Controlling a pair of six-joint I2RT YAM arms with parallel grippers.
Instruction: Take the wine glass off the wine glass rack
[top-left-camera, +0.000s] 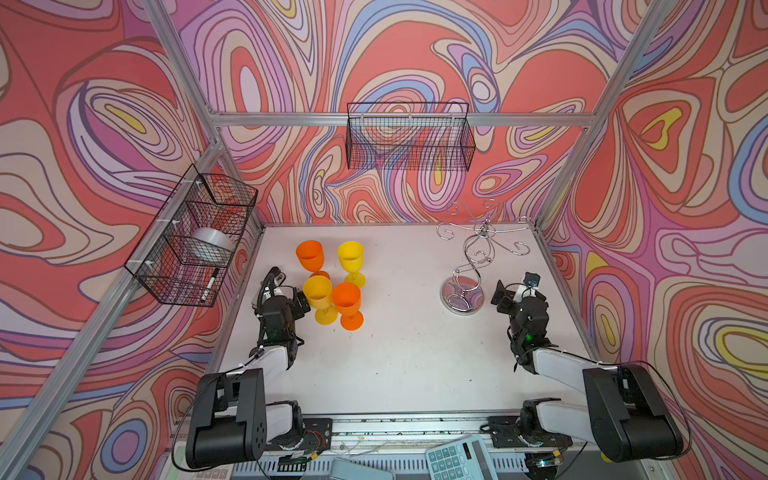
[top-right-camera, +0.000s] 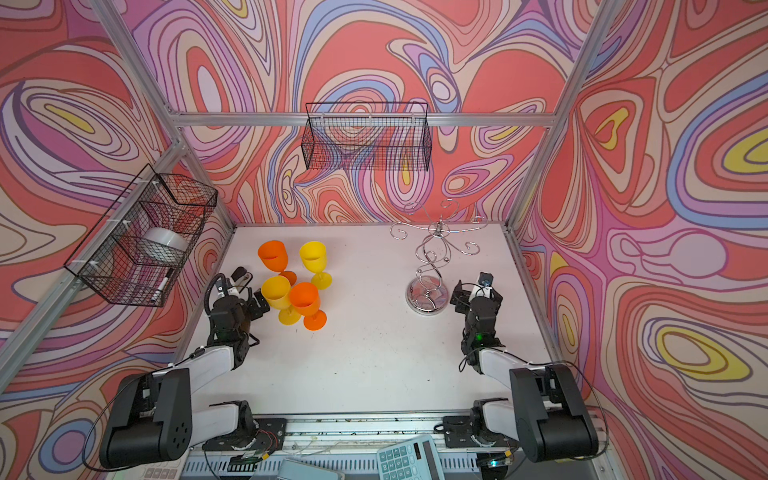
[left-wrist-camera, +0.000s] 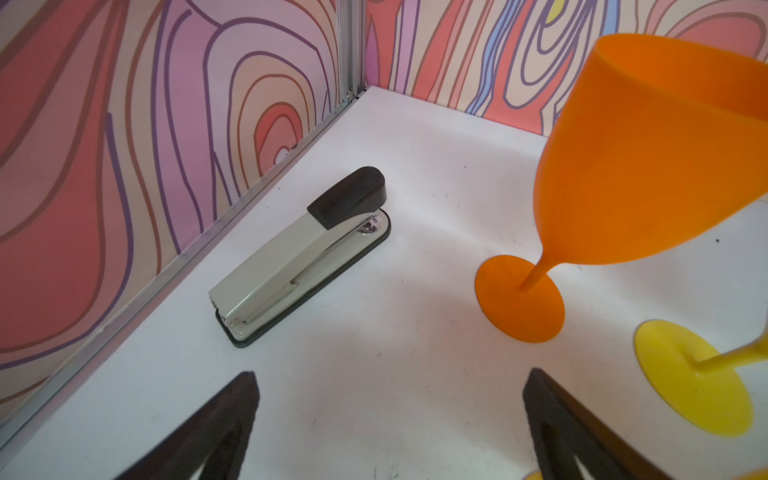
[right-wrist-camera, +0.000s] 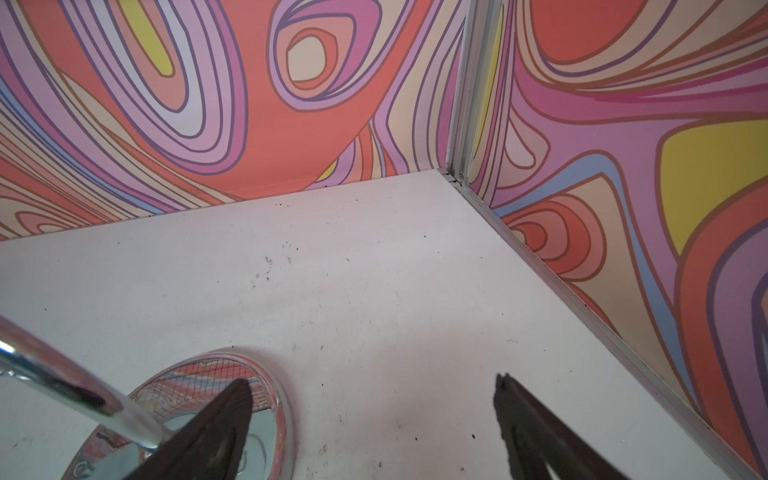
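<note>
The chrome wine glass rack (top-left-camera: 462, 296) (top-right-camera: 428, 297) stands upright on the right of the white table, and nothing hangs on its curled hooks. Several wine glasses stand upright in a cluster on the left: an orange one (top-left-camera: 309, 255) and a yellow one (top-left-camera: 350, 255) behind, a yellow one (top-left-camera: 318, 293) and an orange one (top-left-camera: 347, 299) in front. My left gripper (top-left-camera: 298, 305) (left-wrist-camera: 392, 374) is open and empty, just left of the front yellow glass. Right of the rack's base (right-wrist-camera: 266, 432), my right gripper (top-left-camera: 503, 297) (right-wrist-camera: 372, 380) is open and empty.
A grey and black stapler (left-wrist-camera: 299, 257) lies by the left wall, beyond the left gripper. Black wire mesh baskets hang on the back wall (top-left-camera: 409, 137) and the left wall (top-left-camera: 195, 237). A calculator (top-left-camera: 457, 459) lies past the table's front edge.
</note>
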